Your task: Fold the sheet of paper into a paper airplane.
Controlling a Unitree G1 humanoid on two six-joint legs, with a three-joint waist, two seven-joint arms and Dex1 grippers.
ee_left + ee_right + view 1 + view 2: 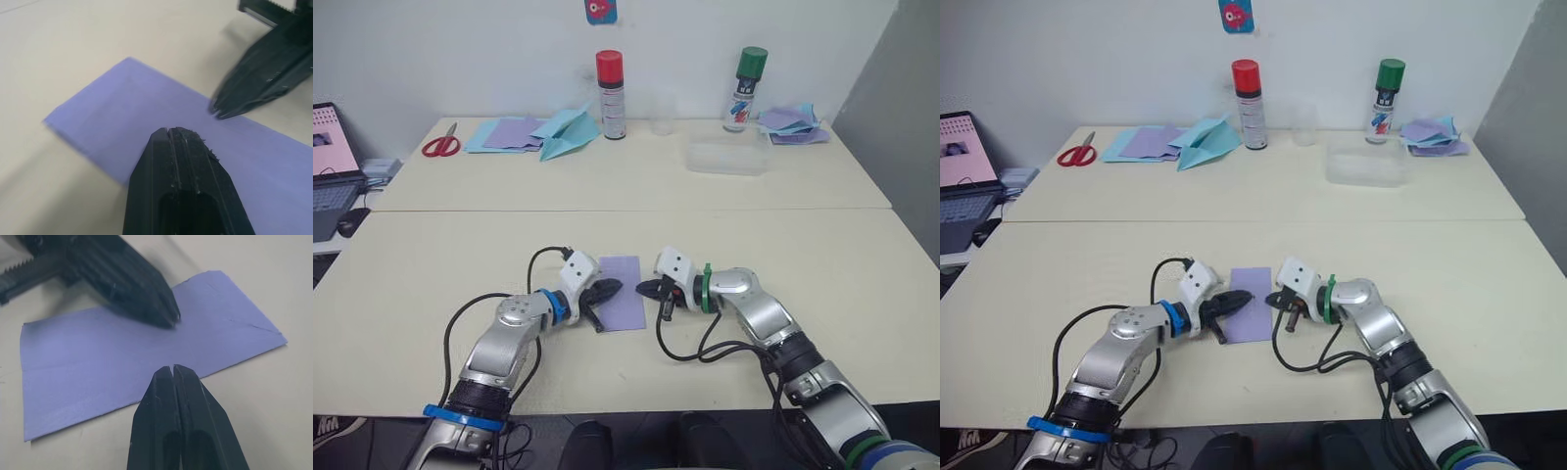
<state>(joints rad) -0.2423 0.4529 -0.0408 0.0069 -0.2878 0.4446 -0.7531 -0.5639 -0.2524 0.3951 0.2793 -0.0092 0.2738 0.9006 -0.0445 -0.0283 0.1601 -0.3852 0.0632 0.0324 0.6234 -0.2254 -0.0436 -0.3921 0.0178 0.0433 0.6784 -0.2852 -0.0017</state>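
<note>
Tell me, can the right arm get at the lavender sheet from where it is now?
Probably yes. The right gripper, fingers shut, sits at the edge of the sheet of paper with bare table around it; the left gripper rests on the far side, not blocking.

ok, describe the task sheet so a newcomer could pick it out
On the near table, directly between the left gripper and right gripper, lies the sheet of paper. It is a flat lavender rectangle lying alone, unlike the paper piles on the far table.
</note>
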